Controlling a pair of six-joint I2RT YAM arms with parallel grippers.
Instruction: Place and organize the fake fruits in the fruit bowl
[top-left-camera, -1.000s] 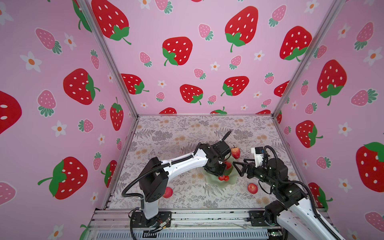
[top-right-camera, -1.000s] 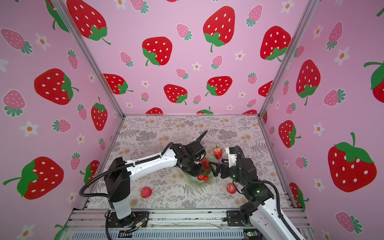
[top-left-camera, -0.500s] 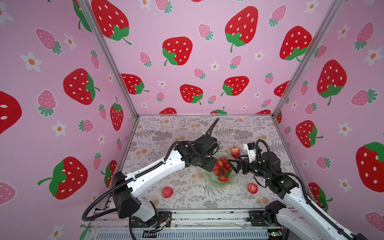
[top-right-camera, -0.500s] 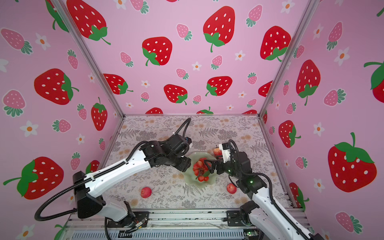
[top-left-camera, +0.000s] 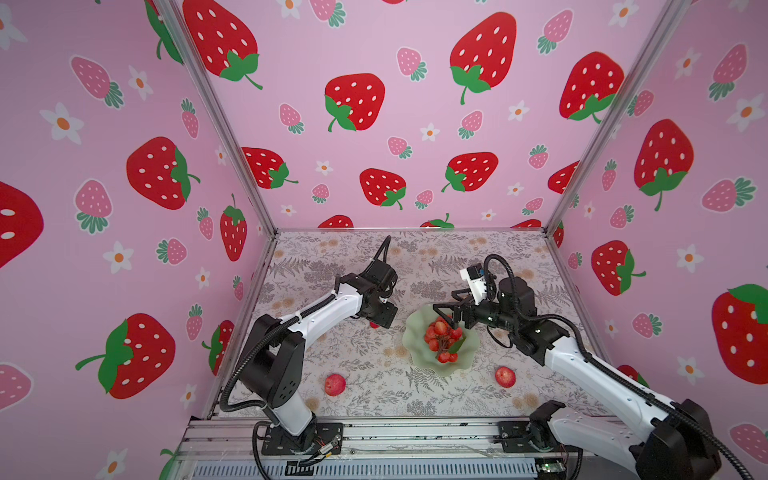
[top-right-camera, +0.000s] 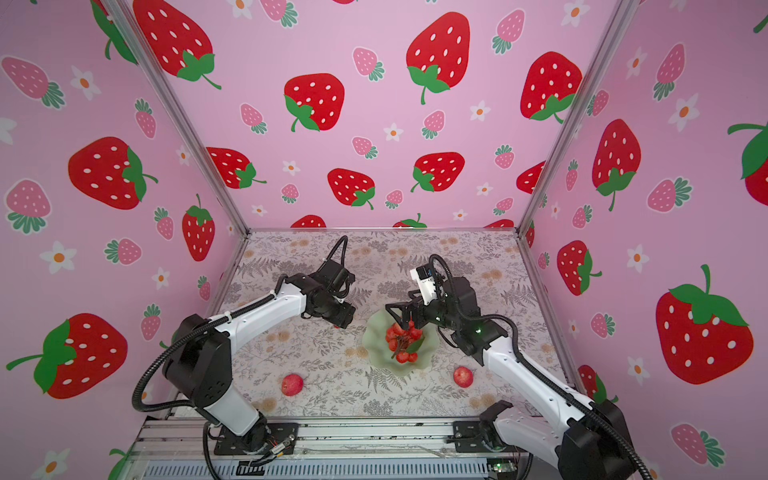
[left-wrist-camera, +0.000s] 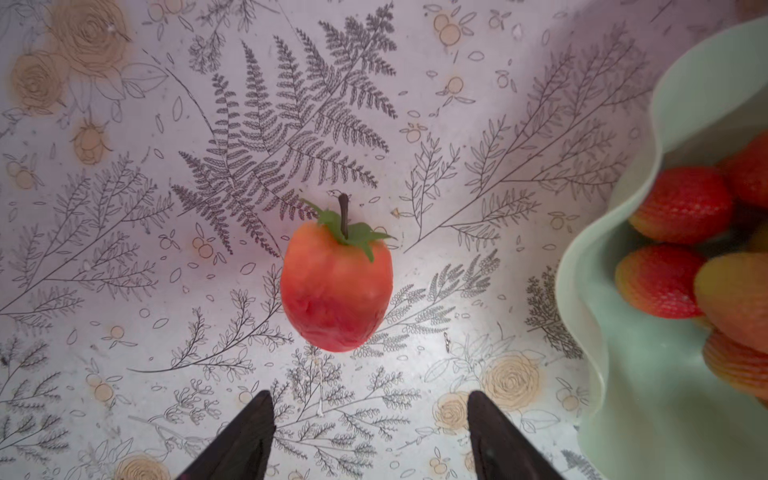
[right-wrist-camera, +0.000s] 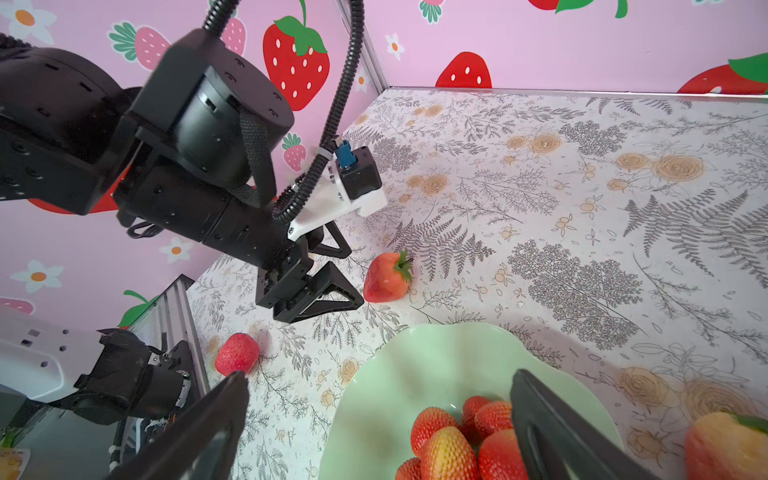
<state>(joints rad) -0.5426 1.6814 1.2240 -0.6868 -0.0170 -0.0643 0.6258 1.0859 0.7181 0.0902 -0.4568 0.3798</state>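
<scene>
Bowl (right-wrist-camera: 415, 365), ruffled, glossy, holds bumpy strawberries (right-wrist-camera: 446, 451); left hand (left-wrist-camera: 371, 415), right hand (right-wrist-camera: 378, 382) spread empty.

Two white-and-black robot arms stand on bases at the near edge. The left arm (top-left-camera: 324, 309) rises at the near left, bends sharply at its black elbow, then stretches its white forearm toward the far right. The black left wrist (top-left-camera: 376, 286) bends steeply downward. The left hand (left-wrist-camera: 370, 399) points down, its two dark fingers (left-wrist-camera: 249, 436) spread wide with nothing between them. The right arm (top-left-camera: 602, 374) leans from the near right toward the far left, and the right wrist (top-left-camera: 513, 297) is roughly level. The right hand (right-wrist-camera: 380, 376) reaches left toward the middle, its fingers (right-wrist-camera: 552, 436) spread wide and gripping nothing. The two hands are near each other but apart.
</scene>
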